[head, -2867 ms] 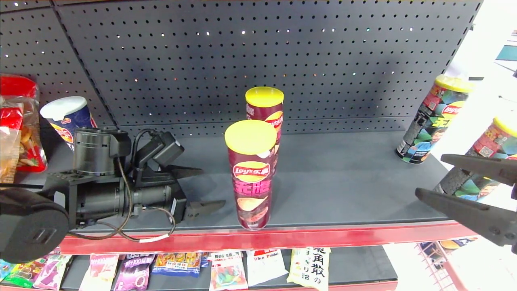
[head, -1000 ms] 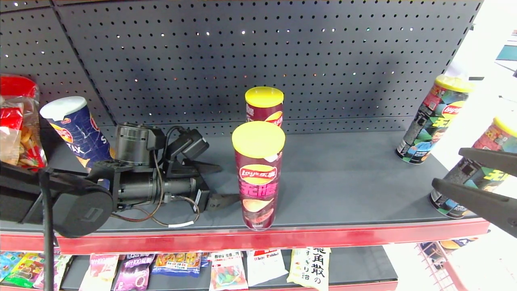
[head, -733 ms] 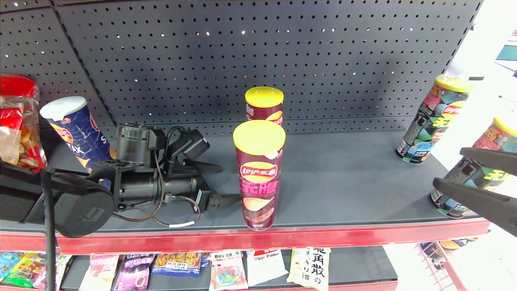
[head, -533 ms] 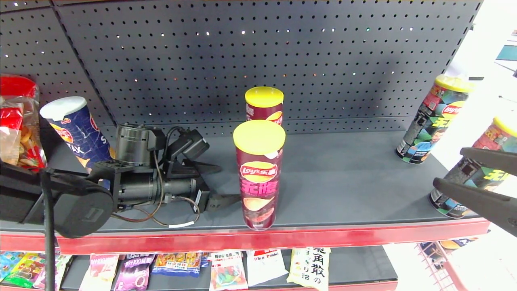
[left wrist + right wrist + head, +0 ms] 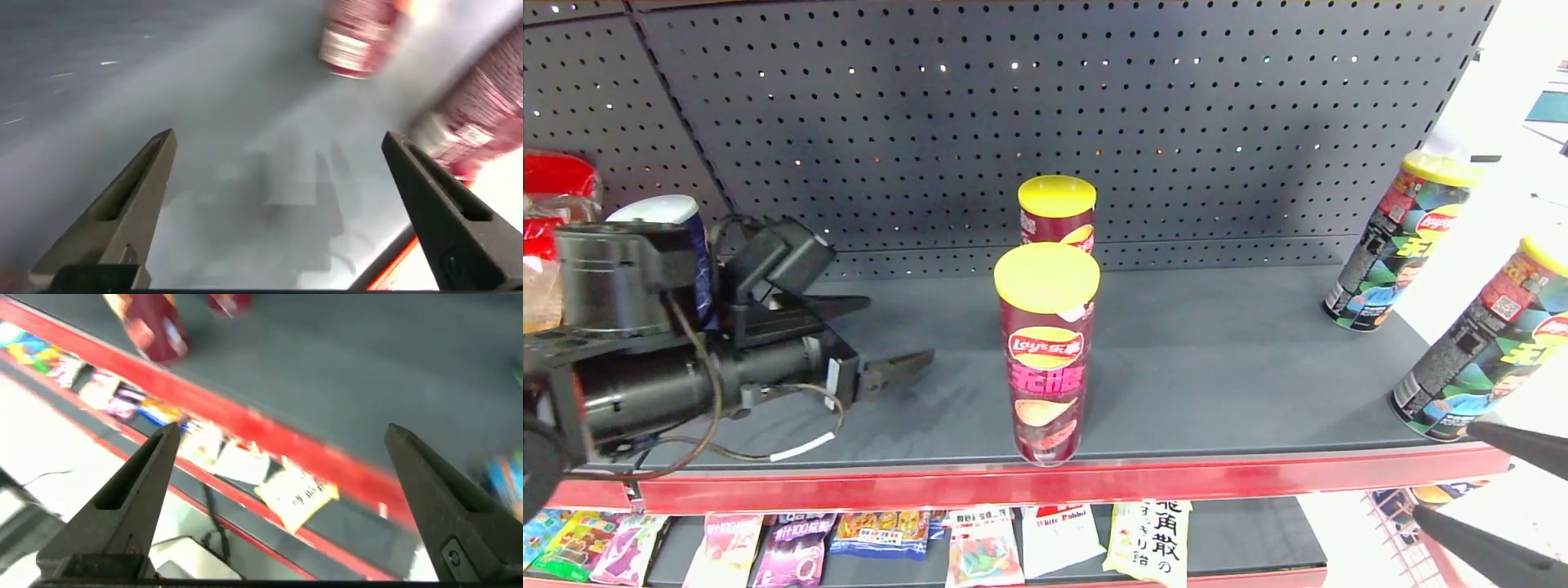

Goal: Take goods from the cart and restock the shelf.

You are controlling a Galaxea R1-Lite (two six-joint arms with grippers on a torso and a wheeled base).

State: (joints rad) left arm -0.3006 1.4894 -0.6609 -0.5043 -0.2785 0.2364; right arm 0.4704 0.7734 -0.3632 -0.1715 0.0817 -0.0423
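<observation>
Two maroon chip cans with yellow lids stand upright mid-shelf, the front can [image 5: 1045,351] near the red shelf edge [image 5: 1176,478] and the rear can [image 5: 1058,211] right behind it. My left gripper [image 5: 882,339] hovers open over the shelf to the left of the front can, apart from it. In the left wrist view that gripper [image 5: 279,139] holds nothing, with both maroon cans [image 5: 359,37] [image 5: 482,106] ahead. My right gripper [image 5: 1444,469] is open at the lower right, below the shelf edge. In its own view the gripper [image 5: 283,429] is empty.
Two black-and-green cans [image 5: 1401,241] [image 5: 1482,359] stand at the shelf's right end. A blue can [image 5: 690,237] and a red snack bag [image 5: 556,175] sit at the left behind my left arm. Snack packets [image 5: 980,543] fill the lower shelf. A pegboard [image 5: 1013,122] backs the shelf.
My left gripper has drawn back to the left, away from the front maroon can. My right gripper has dropped from in front of the near black-and-green can to below the shelf edge.
</observation>
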